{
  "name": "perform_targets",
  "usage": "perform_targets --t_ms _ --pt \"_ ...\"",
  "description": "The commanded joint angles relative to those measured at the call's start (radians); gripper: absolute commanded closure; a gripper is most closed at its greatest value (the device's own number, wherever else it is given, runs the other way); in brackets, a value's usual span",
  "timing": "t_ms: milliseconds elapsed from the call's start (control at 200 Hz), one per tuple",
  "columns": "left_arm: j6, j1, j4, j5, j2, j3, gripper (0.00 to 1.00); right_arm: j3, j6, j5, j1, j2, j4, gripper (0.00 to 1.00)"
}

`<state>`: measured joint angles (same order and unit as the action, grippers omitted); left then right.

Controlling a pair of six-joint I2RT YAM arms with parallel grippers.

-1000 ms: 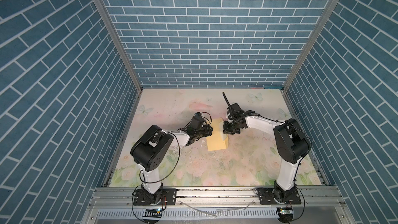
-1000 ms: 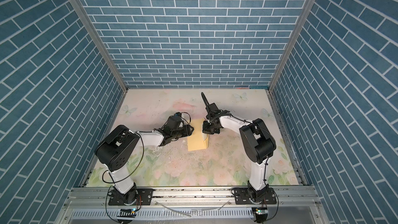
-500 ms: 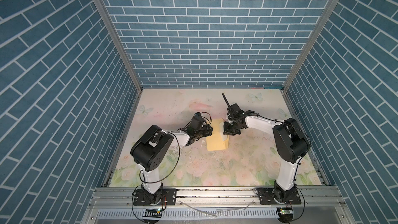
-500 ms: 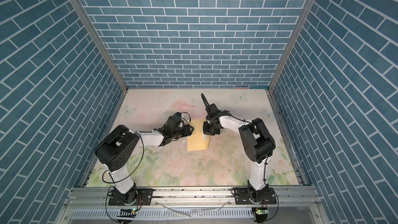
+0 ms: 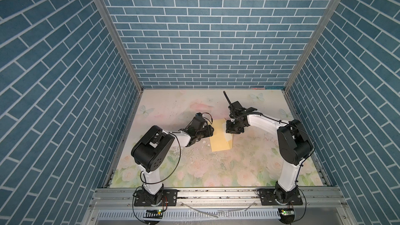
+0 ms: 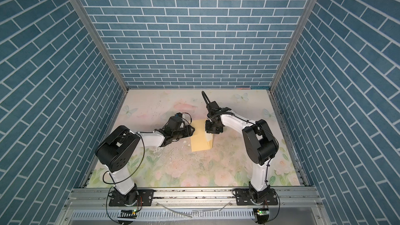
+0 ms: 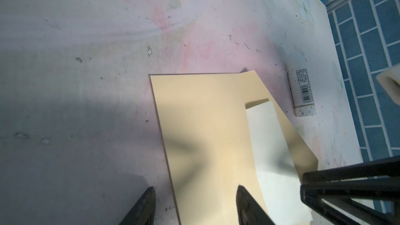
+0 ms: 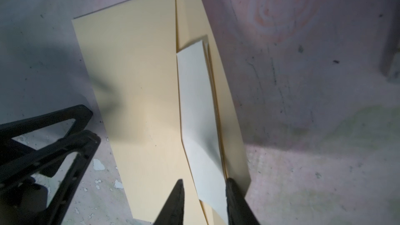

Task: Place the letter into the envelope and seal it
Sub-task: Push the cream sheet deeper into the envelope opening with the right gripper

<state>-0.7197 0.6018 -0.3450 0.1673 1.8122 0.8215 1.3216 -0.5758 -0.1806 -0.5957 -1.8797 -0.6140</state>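
The envelope lies flat near the middle of the desk, between the two arms. Its long sides run from near to far. Its flap is open and stands on the right side.

The letter is pushed into the mouth of the envelope. Only a pale strip of the letter shows, between the envelope's body and the flap. In both top views this strip appears as a small light patch at the right edge, just below the right gripper.

The left gripper is at the left long edge of the envelope. Its jaws stand wide apart and hold nothing. One fingertip is over the bare desk and the other is over the envelope.

The right gripper hangs over the far right part of the envelope. Its jaws are parted only a little, with one fingertip on each side of the letter's strip. I cannot tell if they touch the paper, and they do not clamp it.

A white glue stick lies on the desk beside the flap, apart from it.
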Motion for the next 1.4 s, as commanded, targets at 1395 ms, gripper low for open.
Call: perform_targets --t_ms 1395 --pt "-0.014 0.033 0.109 0.024 0.079 0.011 0.64 0.016 -0.025 -0.098 -0.018 -0.086 0.081 0.73"
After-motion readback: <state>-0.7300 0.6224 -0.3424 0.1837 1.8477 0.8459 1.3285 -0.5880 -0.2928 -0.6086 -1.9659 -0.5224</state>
